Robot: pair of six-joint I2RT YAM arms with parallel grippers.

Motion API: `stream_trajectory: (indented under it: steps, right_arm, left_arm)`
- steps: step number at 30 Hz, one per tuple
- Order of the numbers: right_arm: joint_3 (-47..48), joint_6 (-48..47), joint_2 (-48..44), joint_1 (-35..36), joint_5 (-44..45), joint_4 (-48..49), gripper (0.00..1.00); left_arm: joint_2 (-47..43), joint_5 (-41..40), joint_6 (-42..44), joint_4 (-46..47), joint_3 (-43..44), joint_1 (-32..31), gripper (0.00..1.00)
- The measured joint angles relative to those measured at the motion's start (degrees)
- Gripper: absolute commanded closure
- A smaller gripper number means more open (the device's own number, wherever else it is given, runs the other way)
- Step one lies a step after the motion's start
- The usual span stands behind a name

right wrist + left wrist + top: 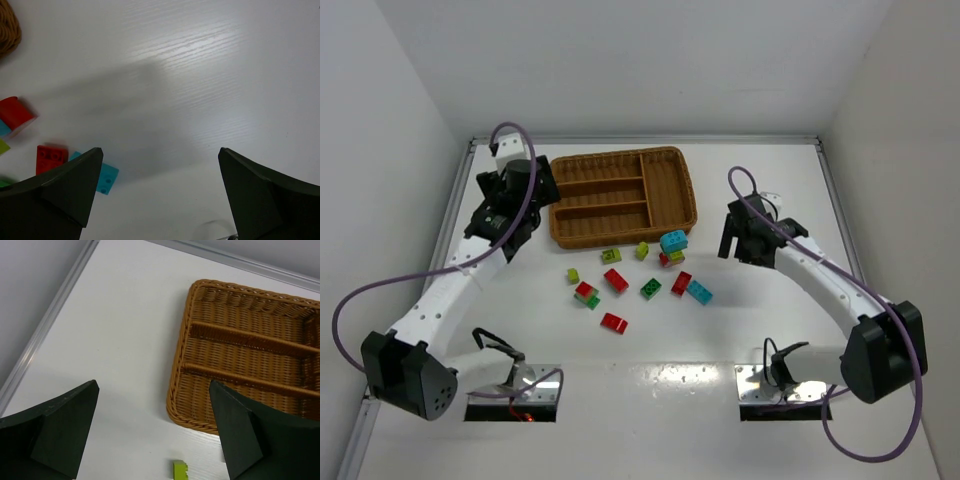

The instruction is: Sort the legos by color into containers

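The brown wicker tray [692, 205] stands at the back centre, and its slots look empty. Legos lie in front of it: a cyan-topped stack [672, 242], red bricks [616, 280] [614, 322], a green brick [650, 288], a cyan brick [699, 292] and small yellow-green ones [573, 275]. My left gripper [538, 196] is open and empty beside the tray's left end; the left wrist view shows the gripper [153, 385], the tray [176, 402] and a yellow-green brick [180, 470]. My right gripper [734, 241] is open and empty, right of the legos; it also shows in the right wrist view [161, 150].
The right wrist view shows a red brick [50, 157], a cyan brick [106, 178], another red piece [15, 112] and the tray's corner [7, 30]. A raised metal rim [650, 140] borders the white table. White walls stand on three sides.
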Motion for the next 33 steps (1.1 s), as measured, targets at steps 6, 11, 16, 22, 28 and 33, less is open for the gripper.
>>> stream_trajectory:
  steps: [6, 11, 16, 22, 28, 33]
  right_arm:
    - [-1.05, -1.03, -0.13, 0.00, -2.45, 3.04, 0.00]
    - [-7.19, -3.74, -4.02, 0.33, -9.33, 6.58, 0.02]
    - [-10.80, -5.05, -5.95, 4.20, -14.49, 8.02, 0.00]
    - [-10.78, -9.57, 0.00, 8.76, -16.83, 8.72, 0.00]
    - [-8.11, -13.09, 8.11, 10.19, -20.02, 10.27, 0.05]
    - [-7.54, -14.60, 11.45, 12.17, -20.59, 13.25, 0.16]
  left_arm:
    - [1.57, 2.19, -0.96, -0.63, 1.42, -1.03, 0.01]
    - [4.26, 4.33, -1.33, -1.66, 5.62, -1.05, 0.01]
    - [6.14, 6.95, -0.98, -2.01, 6.86, -1.05, 0.01]
    - [7.69, 9.97, -0.20, -2.86, 6.95, -1.05, 0.01]
    - [7.72, 10.21, 0.02, -4.20, 6.95, -1.05, 0.01]
    - [7.72, 10.38, 0.02, -4.79, 6.95, -1.05, 0.01]
